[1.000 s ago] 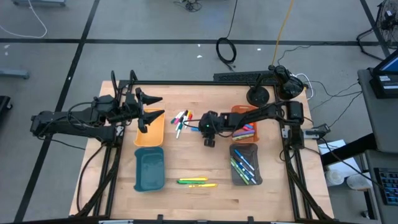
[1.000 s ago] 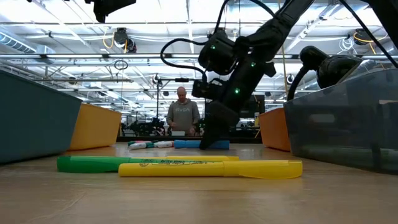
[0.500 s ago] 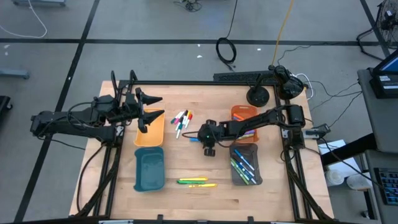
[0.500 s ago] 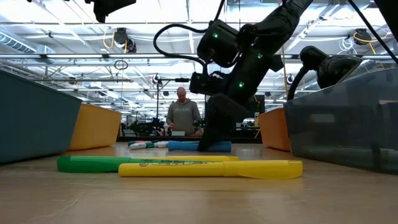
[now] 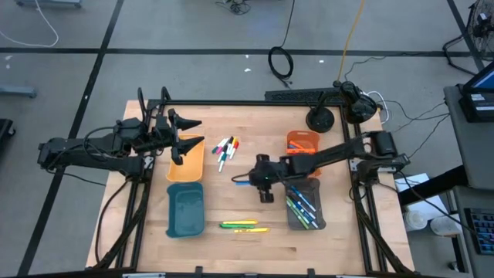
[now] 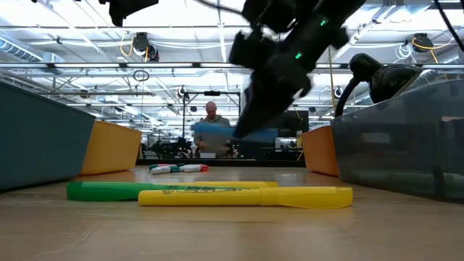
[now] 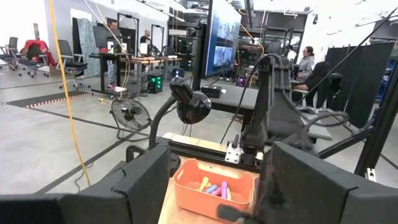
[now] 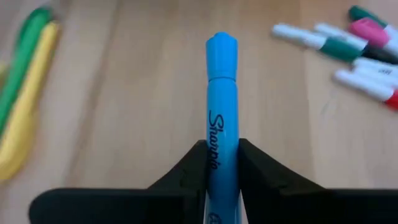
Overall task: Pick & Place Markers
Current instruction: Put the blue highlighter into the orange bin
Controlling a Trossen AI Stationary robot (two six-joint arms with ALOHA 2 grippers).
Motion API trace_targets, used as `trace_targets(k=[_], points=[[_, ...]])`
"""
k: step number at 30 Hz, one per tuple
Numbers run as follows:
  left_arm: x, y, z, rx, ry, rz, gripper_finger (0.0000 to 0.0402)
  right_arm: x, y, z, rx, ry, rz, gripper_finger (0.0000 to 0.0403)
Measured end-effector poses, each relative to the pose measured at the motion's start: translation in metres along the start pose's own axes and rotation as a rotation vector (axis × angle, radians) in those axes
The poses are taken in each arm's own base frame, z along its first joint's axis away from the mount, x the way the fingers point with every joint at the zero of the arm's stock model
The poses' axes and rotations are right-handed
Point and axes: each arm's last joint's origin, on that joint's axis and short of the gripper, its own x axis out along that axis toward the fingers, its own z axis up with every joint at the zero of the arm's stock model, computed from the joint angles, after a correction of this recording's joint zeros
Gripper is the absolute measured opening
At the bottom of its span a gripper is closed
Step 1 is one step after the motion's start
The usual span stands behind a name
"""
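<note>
While blurred low | right gripper [image 8: 222, 163] clamps blue highlighter [image 8: 222, 112] | left gripper [image 5: 187, 133] wide open

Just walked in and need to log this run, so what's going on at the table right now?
The right claw is shut on a blue highlighter and holds it above the wooden table, near the grey tray of markers. Thin white markers lie near the middle, and a green highlighter and a yellow highlighter lie at the front. The left claw waits open over the yellow tray.
</note>
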Motion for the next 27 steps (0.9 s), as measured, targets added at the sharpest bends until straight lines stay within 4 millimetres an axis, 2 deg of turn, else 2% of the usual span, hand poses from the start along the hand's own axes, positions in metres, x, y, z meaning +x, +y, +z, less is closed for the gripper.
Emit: trace_targets(k=[4,8,13,21,27], points=[[0.0,0.0,0.0,0.0,0.0,0.0,0.0282,-0.027,0.015,0.009,-0.034,-0.059,0.026,0.0057],[0.0,0.0,0.0,0.0,0.001,0.0,0.0282,-0.053,0.024,0.006,-0.057,-0.121,0.044,0.0058],[0.0,0.0,0.0,0.0,0.0,0.0,0.0282,-0.085,0.024,-0.011,-0.019,-0.169,0.03,0.0058],[0.0,0.0,0.0,0.0,0.0,0.0,0.0282,-0.138,0.011,-0.045,0.205,-0.296,-0.218,0.0058],[0.0,0.0,0.0,0.0,0.0,0.0,0.0282,-0.157,-0.003,-0.078,0.417,-0.268,-0.421,0.0059]])
